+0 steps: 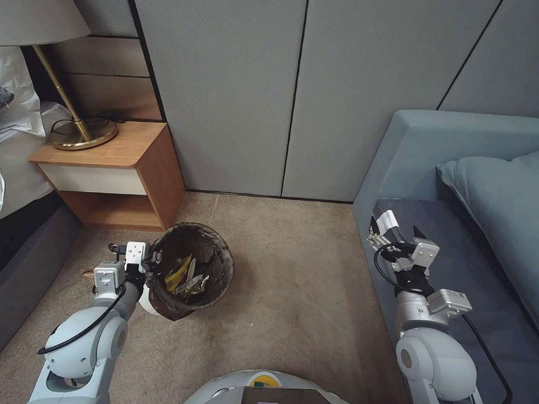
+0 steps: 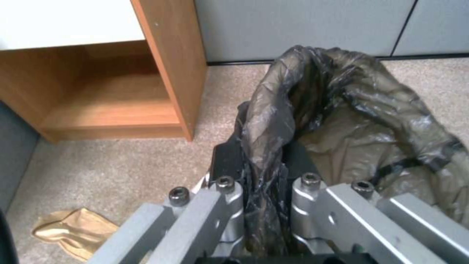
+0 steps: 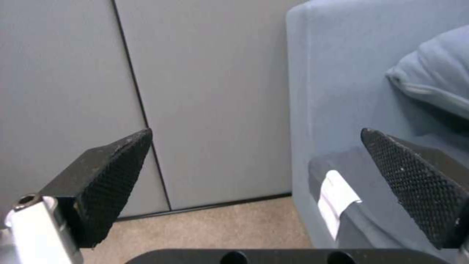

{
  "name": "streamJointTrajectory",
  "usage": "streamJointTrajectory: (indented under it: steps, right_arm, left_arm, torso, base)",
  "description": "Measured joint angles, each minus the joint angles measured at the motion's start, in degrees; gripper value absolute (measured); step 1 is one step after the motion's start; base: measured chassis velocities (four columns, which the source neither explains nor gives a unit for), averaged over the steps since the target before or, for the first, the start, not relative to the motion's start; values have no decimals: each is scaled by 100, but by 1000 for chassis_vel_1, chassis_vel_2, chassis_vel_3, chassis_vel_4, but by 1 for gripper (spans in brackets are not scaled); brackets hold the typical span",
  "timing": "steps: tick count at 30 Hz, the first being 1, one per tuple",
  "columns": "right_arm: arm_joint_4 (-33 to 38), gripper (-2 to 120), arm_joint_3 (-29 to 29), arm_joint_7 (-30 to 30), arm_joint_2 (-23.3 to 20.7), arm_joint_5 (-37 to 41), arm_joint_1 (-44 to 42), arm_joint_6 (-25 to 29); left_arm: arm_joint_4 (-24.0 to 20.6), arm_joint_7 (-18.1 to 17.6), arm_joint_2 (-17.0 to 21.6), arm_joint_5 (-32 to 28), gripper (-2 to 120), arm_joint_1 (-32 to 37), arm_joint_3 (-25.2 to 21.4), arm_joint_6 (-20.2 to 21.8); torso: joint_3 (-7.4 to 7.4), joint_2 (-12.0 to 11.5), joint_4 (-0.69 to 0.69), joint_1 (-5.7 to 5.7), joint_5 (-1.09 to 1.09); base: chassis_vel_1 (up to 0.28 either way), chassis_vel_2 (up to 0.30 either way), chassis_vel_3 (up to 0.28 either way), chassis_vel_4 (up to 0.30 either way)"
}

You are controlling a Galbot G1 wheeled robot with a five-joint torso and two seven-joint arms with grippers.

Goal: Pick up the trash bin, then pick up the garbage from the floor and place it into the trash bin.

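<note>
The trash bin (image 1: pixel 211 256), white with a dark liner bag over its rim, is held up off the beige floor (image 1: pixel 296 291) in front of the nightstand. Yellow wrappers (image 1: pixel 181 277) lie inside it. My left gripper (image 1: pixel 151 264) is shut on the bin's near-left rim. In the left wrist view its fingers (image 2: pixel 227 159) pinch the liner (image 2: pixel 361 121) and the rim between them. A tan paper piece of garbage (image 2: pixel 73 229) lies on the carpet beside my left wrist, its edge visible (image 1: pixel 88 273) there. My right gripper (image 1: pixel 398 231) hangs open and holds nothing over the sofa's seat edge; its pads (image 3: pixel 117 161) stand far apart.
A wooden nightstand (image 1: pixel 114 167) with a brass lamp (image 1: pixel 77 130) stands close behind the bin, with a bed (image 1: pixel 11 175) to its left. A blue sofa (image 1: pixel 459 173) with a cushion fills the right. Grey wall panels (image 1: pixel 244 95) close the back. Open carpet lies between bin and sofa.
</note>
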Motion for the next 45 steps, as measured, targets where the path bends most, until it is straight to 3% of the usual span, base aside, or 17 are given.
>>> streamJointTrajectory:
  steps: [45]
  right_arm:
    - [-215,100,-222,22,-38,-118,169,1]
  left_arm:
    - [30,87,-27,196,7,-26,-59,65]
  torso:
    - [0,0,0,0,0]
  base:
    - [27,28,24,24]
